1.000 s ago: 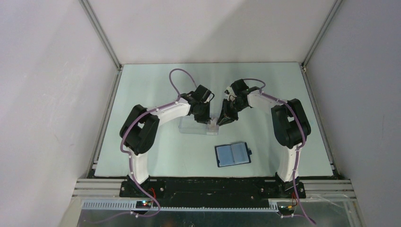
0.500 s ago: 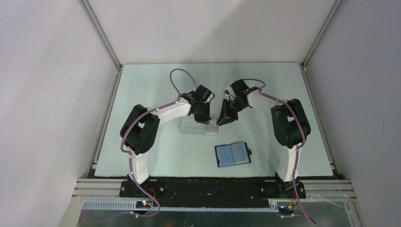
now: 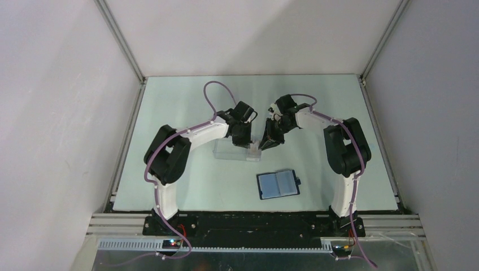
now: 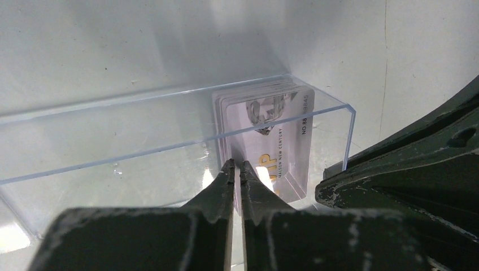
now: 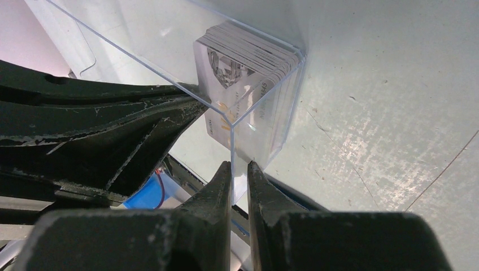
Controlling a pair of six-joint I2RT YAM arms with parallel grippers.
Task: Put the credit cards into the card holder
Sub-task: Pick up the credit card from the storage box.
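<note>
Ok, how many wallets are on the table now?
1. The wallet lies open and flat, apart from the clear box holding the cards. The arms could hide another.

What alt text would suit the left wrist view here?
A stack of credit cards lies flat at the right end of a clear box. The left end effector, fingers nearly closed, reaches the stack's left edge.

Pale green table (image 3: 226, 186) between plain white walls (image 3: 56, 113), aluminium frame rails (image 3: 121, 42).

Card holder (image 3: 278, 184) – navy, lt-blue inside; cards (image 4: 271, 130) pale w/ gold print; box (image 4: 113, 141) clear.
</note>
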